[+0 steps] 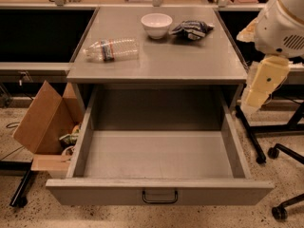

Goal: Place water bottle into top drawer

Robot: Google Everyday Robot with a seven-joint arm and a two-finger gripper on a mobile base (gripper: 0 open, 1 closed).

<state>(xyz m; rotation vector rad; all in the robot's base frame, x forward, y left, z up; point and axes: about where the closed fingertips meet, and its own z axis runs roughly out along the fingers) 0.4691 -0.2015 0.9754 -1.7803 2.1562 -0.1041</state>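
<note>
The water bottle (111, 49) lies on its side on the grey cabinet top (190, 63), left of centre, cap pointing left. The top drawer (159, 191) is pulled fully out below it, and its grey interior holds nothing. My gripper (264, 82) hangs at the right edge of the view, beside the cabinet's right side and above the drawer's right wall. It is well to the right of the bottle and holds nothing that I can see.
A white bowl (156, 24) and a dark blue-and-white snack bag (192, 29) sit at the back of the cabinet top. An open brown cardboard box (45, 122) stands on the floor to the left. Office chair bases (285, 151) are on the right.
</note>
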